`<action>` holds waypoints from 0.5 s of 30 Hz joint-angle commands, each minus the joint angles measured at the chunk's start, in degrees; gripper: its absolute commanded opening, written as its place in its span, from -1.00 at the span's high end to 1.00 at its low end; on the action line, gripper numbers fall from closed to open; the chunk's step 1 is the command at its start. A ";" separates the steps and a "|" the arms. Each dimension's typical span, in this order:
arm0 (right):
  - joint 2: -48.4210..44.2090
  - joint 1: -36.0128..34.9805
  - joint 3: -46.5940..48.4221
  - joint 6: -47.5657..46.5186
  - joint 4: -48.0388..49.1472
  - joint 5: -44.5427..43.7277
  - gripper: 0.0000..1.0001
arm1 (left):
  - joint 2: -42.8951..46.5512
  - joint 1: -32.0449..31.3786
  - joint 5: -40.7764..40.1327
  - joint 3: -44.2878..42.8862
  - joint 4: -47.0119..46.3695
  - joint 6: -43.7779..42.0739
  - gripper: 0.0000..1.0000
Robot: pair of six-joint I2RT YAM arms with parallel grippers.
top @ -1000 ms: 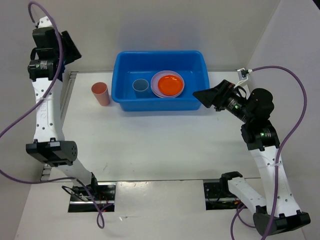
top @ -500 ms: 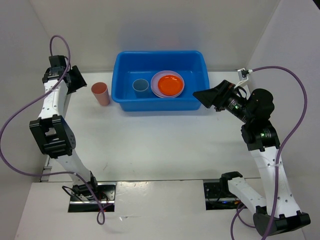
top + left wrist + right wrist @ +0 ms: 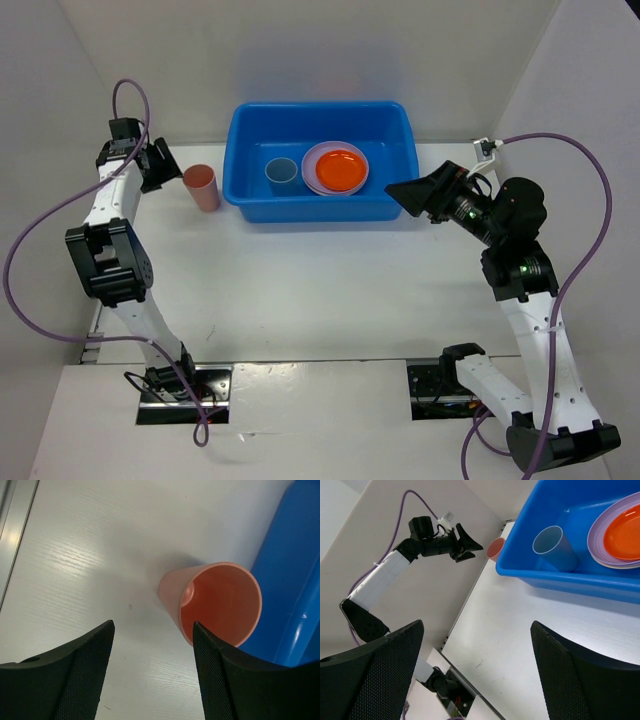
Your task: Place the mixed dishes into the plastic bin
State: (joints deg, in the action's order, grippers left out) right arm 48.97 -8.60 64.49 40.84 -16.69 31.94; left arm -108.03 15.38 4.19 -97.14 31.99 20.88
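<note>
The blue plastic bin (image 3: pixel 395 135) stands at the back of the table. In it are a blue cup (image 3: pixel 281 173) and an orange plate (image 3: pixel 339 169) stacked on a lavender plate (image 3: pixel 312 172). A salmon-pink cup (image 3: pixel 201 187) stands upright on the table just left of the bin; it also shows in the left wrist view (image 3: pixel 215 602). My left gripper (image 3: pixel 166 168) is open and empty, just left of this cup. My right gripper (image 3: pixel 408 195) is open and empty, in the air off the bin's right front corner. Yellow and pink plates are not visible.
White walls close in the table at the back and on both sides. A metal rail (image 3: pixel 15 535) runs along the table's left edge. The bin's left wall (image 3: pixel 295 580) stands right beside the salmon-pink cup.
My left arm has swung down and to the right, from high at the far left to beside the salmon-pink cup. The right arm has not moved.
</note>
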 commanded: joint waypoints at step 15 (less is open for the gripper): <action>0.51 -0.98 -0.15 -0.06 2.98 0.22 -0.83 | -7.36 -3.86 -2.25 -5.25 0.09 -1.90 -0.43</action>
State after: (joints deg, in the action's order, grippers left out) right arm 49.25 -9.13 64.45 40.86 -16.64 31.94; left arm -112.84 11.51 3.22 -100.18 32.18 20.69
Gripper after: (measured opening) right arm 0.917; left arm 0.711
